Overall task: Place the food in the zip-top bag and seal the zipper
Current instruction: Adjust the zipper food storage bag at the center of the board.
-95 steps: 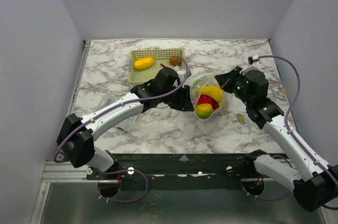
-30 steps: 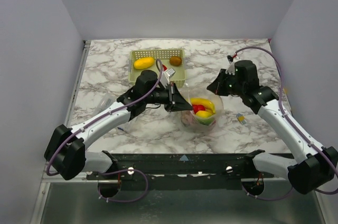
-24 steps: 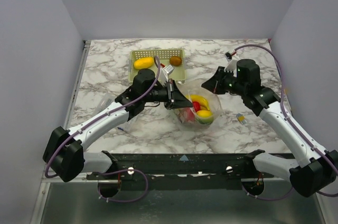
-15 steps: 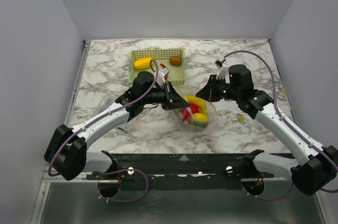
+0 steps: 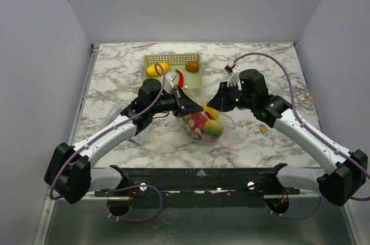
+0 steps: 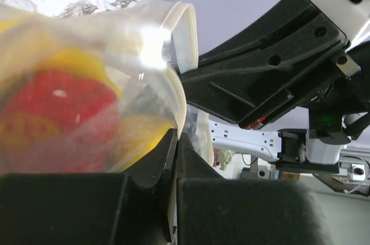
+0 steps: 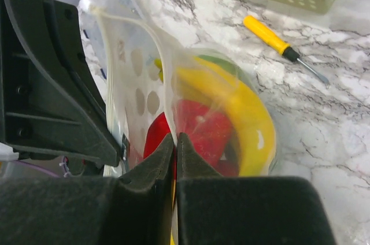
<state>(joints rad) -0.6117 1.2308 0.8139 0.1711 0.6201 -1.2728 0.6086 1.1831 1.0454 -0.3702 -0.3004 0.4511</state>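
The bag [image 5: 191, 132] hangs at mid-surface, between the two tools, just in front of the basket. It is clear and floppy, and the food [image 5: 203, 122] shows through the film. The right wrist view shows a banana [image 7: 250, 112] curved round a red piece [image 7: 202, 126], with a bit of green [image 7: 215, 63] above them. The mouth edge is up. The zipper [image 6: 180, 34] runs roughly left to right from one tool to the other, and the loaded belly sags toward the near edge. Whether the strip is pressed together I cannot tell, nor whether the belly touches the surface.

The left tool [image 6: 174, 138] is clamped tight on the bag's left mouth edge. The right tool [image 7: 175, 141] has its jaws almost together, with the film of the right edge pinched in the narrow seam.

Behind the bag lies a pale yellow-green mesh basket [image 5: 173, 56], long side left to right. It holds a yellow piece [image 5: 156, 69], a brown round piece [image 5: 192, 66] and something red [image 5: 178, 77] that is partly hidden.

A screwdriver [image 7: 277, 41] with a yellow handle lies flat between the bag and the basket.

The surface [image 5: 115, 77] is white marble with grey veins. Plain pale walls close it in at the back and both sides, and a black rail runs along the near edge.
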